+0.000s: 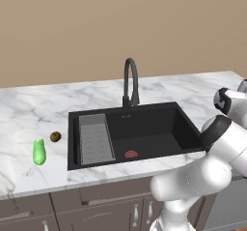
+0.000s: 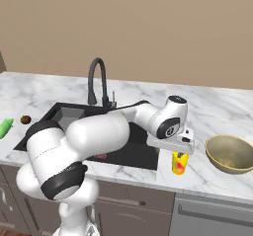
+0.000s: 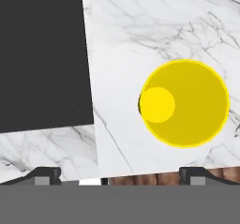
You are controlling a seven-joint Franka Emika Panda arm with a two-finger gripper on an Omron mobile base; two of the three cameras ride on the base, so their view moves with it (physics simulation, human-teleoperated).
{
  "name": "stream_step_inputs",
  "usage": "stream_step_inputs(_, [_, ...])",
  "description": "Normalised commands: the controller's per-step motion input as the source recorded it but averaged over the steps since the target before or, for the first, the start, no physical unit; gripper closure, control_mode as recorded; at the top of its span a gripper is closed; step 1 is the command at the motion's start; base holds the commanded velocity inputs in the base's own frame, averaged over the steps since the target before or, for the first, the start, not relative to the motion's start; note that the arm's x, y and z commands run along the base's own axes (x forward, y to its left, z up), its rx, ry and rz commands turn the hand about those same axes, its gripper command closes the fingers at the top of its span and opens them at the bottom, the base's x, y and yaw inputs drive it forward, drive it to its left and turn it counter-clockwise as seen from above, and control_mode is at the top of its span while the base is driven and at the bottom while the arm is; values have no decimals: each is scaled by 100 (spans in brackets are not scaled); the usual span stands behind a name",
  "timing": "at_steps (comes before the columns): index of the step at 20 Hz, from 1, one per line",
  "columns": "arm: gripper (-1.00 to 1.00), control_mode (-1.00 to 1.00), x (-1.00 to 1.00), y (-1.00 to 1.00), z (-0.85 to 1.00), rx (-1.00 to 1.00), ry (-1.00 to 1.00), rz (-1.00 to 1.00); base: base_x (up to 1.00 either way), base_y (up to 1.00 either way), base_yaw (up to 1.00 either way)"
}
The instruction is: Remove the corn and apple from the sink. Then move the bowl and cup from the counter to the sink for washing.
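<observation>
Corn point(image 1: 39, 152) and apple point(image 1: 55, 137) sit side by side on the white marble surface point(image 1: 29, 114) left of the sink point(image 1: 137, 133); my left base cam gives the best look at them, the corn bright green, the apple a tiny brown ball. A flat reddish thing point(image 1: 131, 154) lies on the basin floor. Over on the right base cam I see the end effector point(image 2: 179, 153) right above the yellow cup point(image 2: 179, 164), red mark on its side, with the tan bowl point(image 2: 231, 153) just to its right. Hand cam looks straight down into the cup point(image 3: 185, 103); the fingertips point(image 3: 44, 175) are spread wide, pinching nothing.
</observation>
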Motion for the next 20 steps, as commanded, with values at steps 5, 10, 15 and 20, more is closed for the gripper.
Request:
stream_step_inputs(5, [-100,-100,0,-4,-8,0,0,0,0,0,0])
stream_step_inputs(10, [-100,-100,1,-1,-7,0,0,0,0,0,0])
stream_step_inputs(15, [-100,-100,3,0,0,0,0,0,0,0,0])
stream_step_inputs(20, [-100,-100,2,0,0,0,-3,0,0,0,0])
